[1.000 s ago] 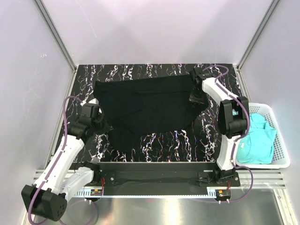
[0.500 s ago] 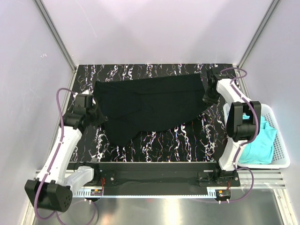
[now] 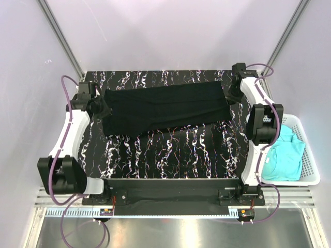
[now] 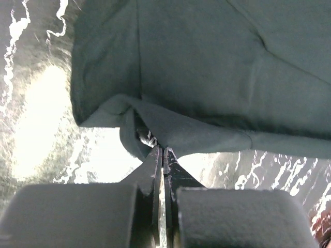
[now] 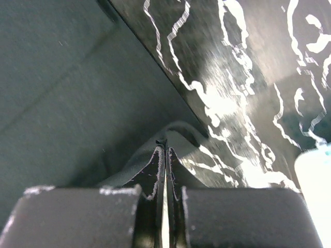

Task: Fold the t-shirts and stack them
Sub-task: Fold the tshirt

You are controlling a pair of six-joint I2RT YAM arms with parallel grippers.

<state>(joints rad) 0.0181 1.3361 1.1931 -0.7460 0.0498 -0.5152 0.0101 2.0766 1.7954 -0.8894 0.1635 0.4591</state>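
At the far side of the black marbled counter [image 3: 176,150], we hold the large plain black cloth t-shirt [image 3: 165,106] stretched wide, left hand [image 3: 102,109] and right hand [image 3: 231,98] each clenched on an edge. A lengthwise fold seems in hand; next we must lay it flat, then release evenly.

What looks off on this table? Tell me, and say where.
Nothing spilled or damaged. The black t-shirt lies askew, its near edge slanting closer at the left, and its corner bunches at the left pincer.
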